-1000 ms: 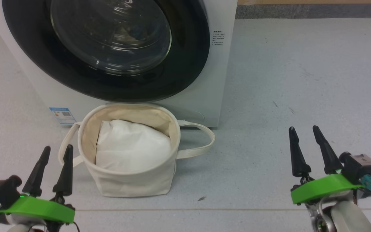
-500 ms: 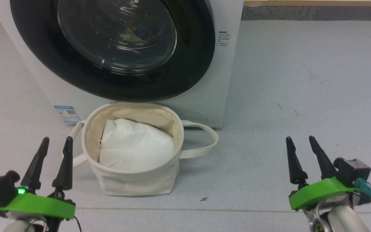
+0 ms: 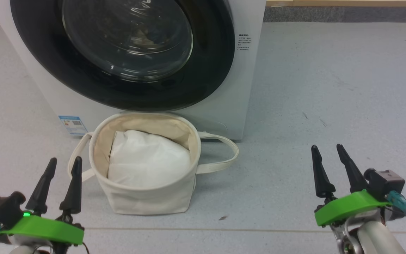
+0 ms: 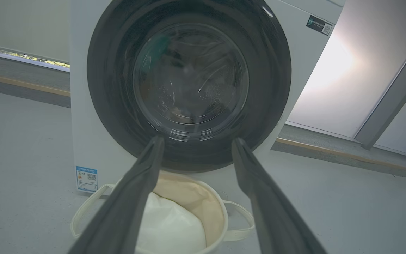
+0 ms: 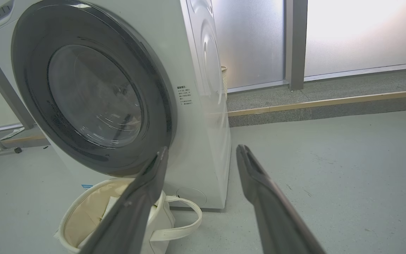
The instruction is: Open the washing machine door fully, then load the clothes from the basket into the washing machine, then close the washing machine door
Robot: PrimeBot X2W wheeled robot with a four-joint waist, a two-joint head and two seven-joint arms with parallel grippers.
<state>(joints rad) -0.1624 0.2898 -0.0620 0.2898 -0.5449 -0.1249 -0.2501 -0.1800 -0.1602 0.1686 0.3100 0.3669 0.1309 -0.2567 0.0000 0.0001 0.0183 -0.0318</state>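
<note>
The washing machine [image 3: 240, 106] stands in front of me with its black-rimmed washing machine door [image 3: 208, 70] shut flat against the front. In the glass, a dim tan and orange patch [image 3: 142, 35] low down looks like a reflection. On the floor right below the door sits the cream basket [image 3: 146, 199], with a plain white cloth bundle [image 3: 146, 158] in it. My left gripper [image 3: 65, 159] hovers open and empty just left of the basket. My right gripper [image 3: 326, 146] hovers open and empty well off to the right. In its wrist view, the left gripper [image 4: 197, 139] points at the door's lower rim.
A blue sticker [image 3: 71, 124] marks the machine's lower left corner. The basket's strap handle [image 3: 224, 158] loops out to the right on the grey floor [image 3: 312, 88]. A raised kerb [image 5: 330, 102] and frosted glass panels [image 5: 358, 31] run behind the machine.
The head camera has shifted a little, so the whole view moved. Both grippers drifted only slightly and stay open. The door and basket are as before.
</note>
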